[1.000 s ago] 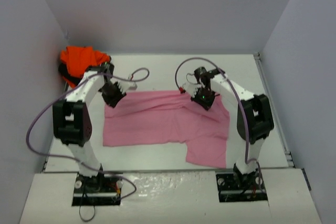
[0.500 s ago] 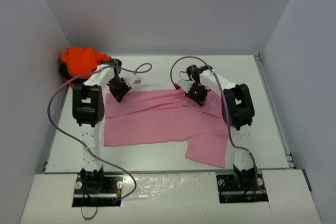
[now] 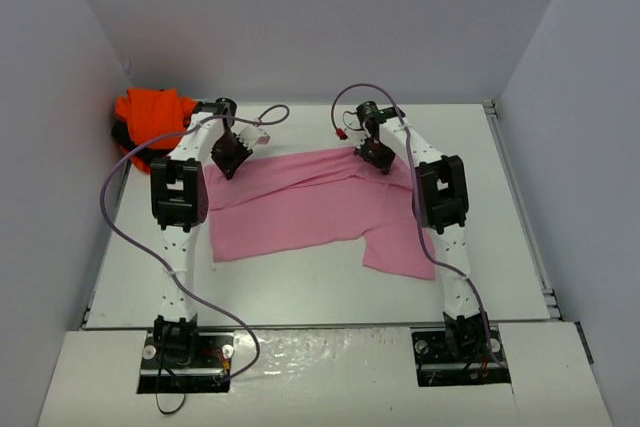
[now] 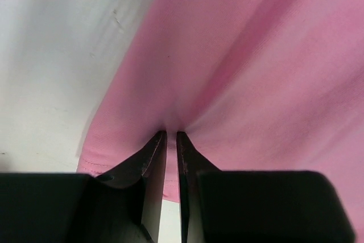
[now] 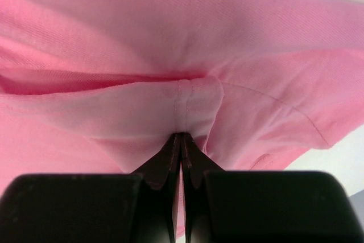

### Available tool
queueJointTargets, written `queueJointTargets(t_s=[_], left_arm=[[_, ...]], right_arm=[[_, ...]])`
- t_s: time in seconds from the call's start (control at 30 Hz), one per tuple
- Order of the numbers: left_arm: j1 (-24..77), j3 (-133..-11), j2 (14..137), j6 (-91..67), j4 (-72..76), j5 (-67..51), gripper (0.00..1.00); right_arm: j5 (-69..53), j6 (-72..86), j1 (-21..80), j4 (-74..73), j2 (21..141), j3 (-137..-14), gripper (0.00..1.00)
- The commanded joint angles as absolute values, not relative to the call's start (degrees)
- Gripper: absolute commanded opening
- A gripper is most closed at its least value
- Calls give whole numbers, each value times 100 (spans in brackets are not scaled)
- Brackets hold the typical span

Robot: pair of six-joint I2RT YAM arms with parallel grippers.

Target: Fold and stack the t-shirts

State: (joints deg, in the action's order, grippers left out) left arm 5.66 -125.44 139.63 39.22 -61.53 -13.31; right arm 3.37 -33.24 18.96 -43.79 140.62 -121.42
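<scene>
The pink t-shirt (image 3: 300, 212) is spread over the middle of the table (image 3: 300, 292). The orange t-shirt (image 3: 155, 117) is bunched at the 10 o'clock corner. The pink t-shirt's far edge is pinched by the left gripper (image 3: 232, 159) at 11 o'clock and by the right gripper (image 3: 377, 155) at 1 o'clock. A first fold is judged to be in hand. Next, the held edge should be let go. Something dark beneath the orange heap cannot be identified.

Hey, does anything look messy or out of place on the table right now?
Nothing damaged or spilled. The pink shirt lies wrinkled and lopsided, one flap jutting toward the near right, pinched at its far edge by the left gripper and right gripper. The orange shirt sits crumpled in the far left corner.
</scene>
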Motion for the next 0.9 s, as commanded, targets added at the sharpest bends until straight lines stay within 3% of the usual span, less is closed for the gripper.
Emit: queueJointTargets(t_s=[0.0, 0.17, 0.47, 0.53, 0.57, 0.63, 0.67, 0.87], left_arm=[[582, -13161, 14365, 3739, -6079, -1101, 12], [612, -13444, 14473, 3498, -5795, -868, 20], [656, -13962, 14715, 3282, -5548, -545, 24], [656, -13923, 14646, 3213, -5418, -572, 27], [654, -13849, 14553, 3171, -5331, -600, 36], [665, -13566, 14216, 3067, -5066, -659, 64], [659, -13396, 13968, 3031, -4954, -709, 69], [712, -12116, 12209, 2948, -4364, -1105, 70]], right_arm=[[473, -3232, 1814, -4120, 14483, -12217, 0], [320, -3285, 1910, -4043, 14355, -12032, 0], [458, -3401, 2053, -3871, 14191, -11681, 1], [511, -3410, 2057, -3739, 14116, -11681, 5], [559, -3398, 2058, -3671, 14077, -11696, 10], [715, -3327, 2065, -3527, 13855, -11794, 26], [772, -3281, 2065, -3494, 13705, -11862, 30], [1263, -3290, 2206, -3203, 12385, -11573, 43]])
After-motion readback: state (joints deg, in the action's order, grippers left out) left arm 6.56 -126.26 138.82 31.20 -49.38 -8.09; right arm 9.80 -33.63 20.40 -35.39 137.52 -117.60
